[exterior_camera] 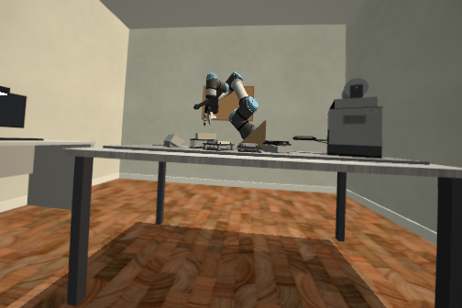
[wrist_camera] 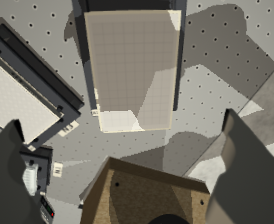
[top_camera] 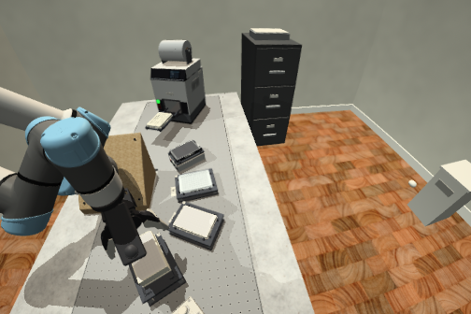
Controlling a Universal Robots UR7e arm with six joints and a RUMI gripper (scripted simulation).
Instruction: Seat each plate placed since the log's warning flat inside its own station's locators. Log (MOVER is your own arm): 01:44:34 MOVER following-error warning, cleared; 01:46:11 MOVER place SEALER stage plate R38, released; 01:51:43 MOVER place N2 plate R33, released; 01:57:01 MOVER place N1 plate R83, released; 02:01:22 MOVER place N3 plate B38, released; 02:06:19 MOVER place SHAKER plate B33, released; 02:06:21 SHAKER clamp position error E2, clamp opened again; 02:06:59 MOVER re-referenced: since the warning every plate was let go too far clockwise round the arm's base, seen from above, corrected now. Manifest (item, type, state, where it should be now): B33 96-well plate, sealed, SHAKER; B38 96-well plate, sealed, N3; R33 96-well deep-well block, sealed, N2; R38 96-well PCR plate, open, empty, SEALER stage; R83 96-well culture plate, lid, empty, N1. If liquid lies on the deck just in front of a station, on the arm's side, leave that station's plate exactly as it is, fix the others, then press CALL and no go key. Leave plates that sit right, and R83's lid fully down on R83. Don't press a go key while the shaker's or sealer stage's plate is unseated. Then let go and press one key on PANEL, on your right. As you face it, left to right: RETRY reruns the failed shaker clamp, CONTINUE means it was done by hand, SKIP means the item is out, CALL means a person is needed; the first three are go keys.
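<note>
My gripper (wrist_camera: 124, 115) is open and empty. It hangs above the deck just short of a tall beige sealed block (wrist_camera: 133, 70), with both dark fingers at the lower corners of the wrist view. In the top view the block (top_camera: 151, 260) stands on the nearest dark nest and looks slightly askew on it, right under my wrist. Beyond it in a row lie a sealed flat plate (top_camera: 195, 221), a white-welled plate (top_camera: 196, 181), a dark plate (top_camera: 187, 153) and a pale plate (top_camera: 159, 121) on the sealer's stage. In the exterior view my gripper (exterior_camera: 207, 119) hangs well above the table.
The grey sealer (top_camera: 178, 87) with its roll stands at the far end of the deck. A brown wedge-shaped pedestal (top_camera: 128, 166) sits by the arm's base and also shows in the wrist view (wrist_camera: 143, 195). A black filing cabinet (top_camera: 270, 84) stands beyond the table.
</note>
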